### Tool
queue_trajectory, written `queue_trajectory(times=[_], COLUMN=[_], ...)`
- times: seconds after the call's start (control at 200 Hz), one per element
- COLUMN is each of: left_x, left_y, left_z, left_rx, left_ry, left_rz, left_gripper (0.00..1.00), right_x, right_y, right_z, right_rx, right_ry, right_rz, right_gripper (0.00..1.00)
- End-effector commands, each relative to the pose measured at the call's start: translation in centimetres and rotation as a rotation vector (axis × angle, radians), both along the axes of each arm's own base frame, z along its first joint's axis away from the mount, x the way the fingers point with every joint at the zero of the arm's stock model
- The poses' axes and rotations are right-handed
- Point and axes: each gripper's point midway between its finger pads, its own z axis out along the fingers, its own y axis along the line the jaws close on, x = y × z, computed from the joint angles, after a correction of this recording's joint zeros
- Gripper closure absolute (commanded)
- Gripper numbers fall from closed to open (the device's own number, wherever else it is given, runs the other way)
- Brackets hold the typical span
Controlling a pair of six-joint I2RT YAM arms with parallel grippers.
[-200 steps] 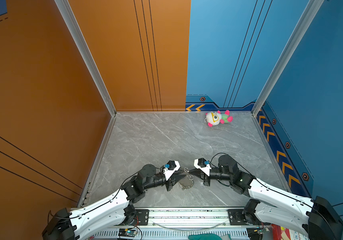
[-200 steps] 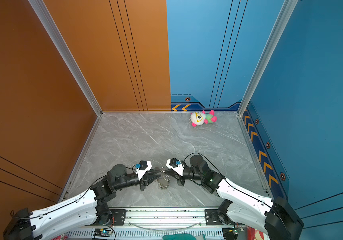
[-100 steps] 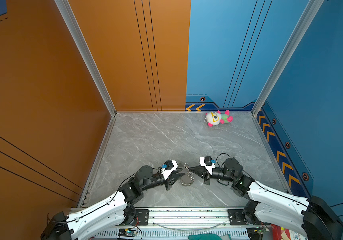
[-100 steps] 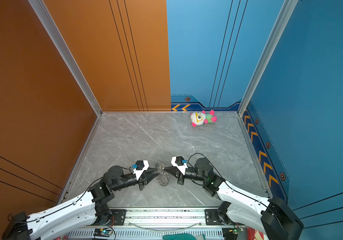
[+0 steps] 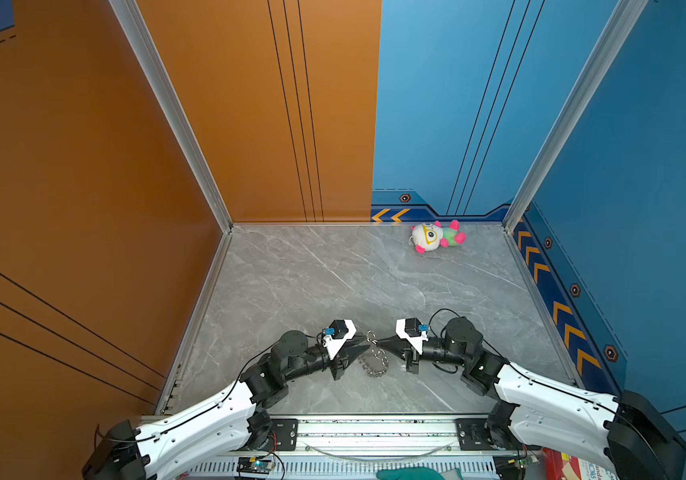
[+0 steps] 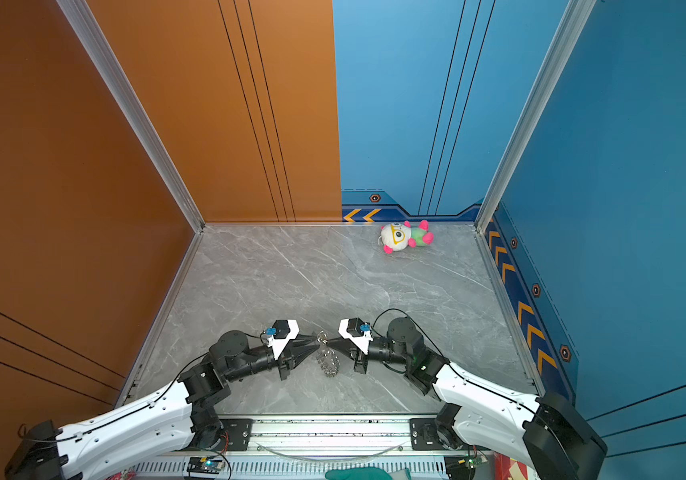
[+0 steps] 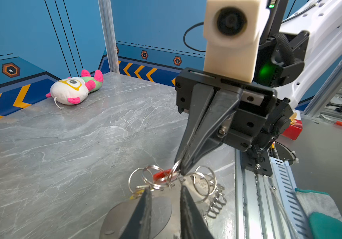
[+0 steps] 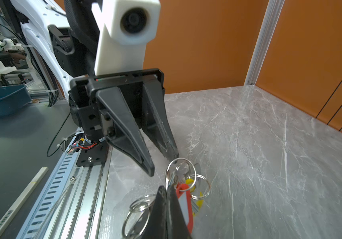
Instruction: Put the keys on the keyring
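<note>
So, right gripper (image 7: 181,168) is clenched on one loop of the silver wire-ring keyring (image 6: 329,362), well apart from the fuzzy white-pink plush toy (image 5: 432,237). Meanwhile left gripper (image 8: 162,164) has jaws parted, gripping nothing (red plastic-headed key (image 8: 183,187) and yellow plastic-headed key (image 8: 189,182) nestle among its loops).

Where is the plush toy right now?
In both top views the plush toy lies on the table at its far edge, right of centre, against the blue wall, far from the keyring near the front edge.
</note>
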Motion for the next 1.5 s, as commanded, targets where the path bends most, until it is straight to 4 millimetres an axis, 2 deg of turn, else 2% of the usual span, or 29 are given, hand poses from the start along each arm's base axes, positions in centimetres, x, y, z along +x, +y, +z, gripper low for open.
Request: queue_trajectory(times=[0.0, 0.19, 0.536, 0.856, 1.166, 1.491], left_x=[0.3, -0.2, -2.4, -2.8, -2.7, -2.0], left_y=[0.3, -0.1, -2.5, -2.8, -3.0, -2.8], left_z=[0.7, 0.8, -0.4, -0.3, -1.4, -1.4], left_rx=[-0.014, -0.006, 0.035, 0.035, 0.070, 0.085], left_ry=[-0.023, -0.046, 0.010, 0.003, 0.016, 0.011], left_rz=[0.021, -0.014, -0.197, -0.213, -0.209, -0.166], left_gripper=[0.74, 0.74, 0.79, 0.78, 0.87, 1.00], right_x=[0.0, -0.1, -1.5, -1.9, -2.4, -1.6], right_y=[0.2, 0.1, 0.1, -0.1, 0.0, -0.5], right_z=[0.5, 0.5, 1.3, 1.2, 1.9, 1.1], right_rx=[-0.040, -0.070, -0.082, -0.089, -0.067, -0.109], right_ry=[-0.050, -0.056, -0.065, -0.061, -0.068, -0.056], right_rz=[0.000, 0.007, 0.085, 0.103, 0.135, 0.083], right_gripper=[1.00, 1.00, 1.00, 1.00, 1.00, 1.00])
